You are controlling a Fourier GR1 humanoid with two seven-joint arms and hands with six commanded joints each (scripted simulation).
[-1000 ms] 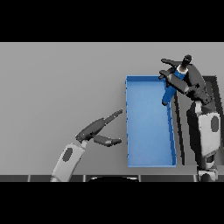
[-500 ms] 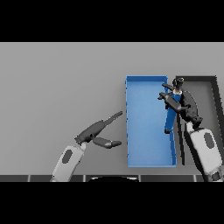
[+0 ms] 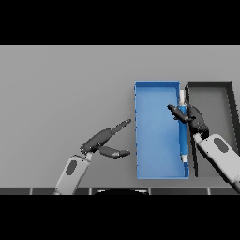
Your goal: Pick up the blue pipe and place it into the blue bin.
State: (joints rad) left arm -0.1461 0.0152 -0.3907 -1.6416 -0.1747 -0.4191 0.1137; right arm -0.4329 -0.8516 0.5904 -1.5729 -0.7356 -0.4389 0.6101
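1. Take the blue bin (image 3: 157,140) as your landmark: it is a long, shallow blue tray lying on the grey table (image 3: 61,84), its long sides running away from the robot.
2. You will find the blue pipe (image 3: 183,133) at your right hand, over the bin's right wall, parallel to its long sides. Its body is blue with a pale tip at each end; the far tip sits near the bin's far right corner and the near tip stops short of the bin's near right corner.
3. Your right hand (image 3: 191,117) is at the bin's right wall, over the far half of the pipe. Its fingers are curled and reach across the pipe toward the bin's interior; you cannot tell from this view whether they clamp the pipe or only rest against it.
4. The right forearm runs from that hand back toward the lower right, crossing outside the bin's right wall.
5. A dark bin (image 3: 213,122) stands just beside the blue bin's right wall, parallel to it.
6. Your left hand (image 3: 104,142) hovers over the table to the left of the blue bin, near its left wall but apart from it. Its fingers are straight and spread from the thumb, holding nothing.
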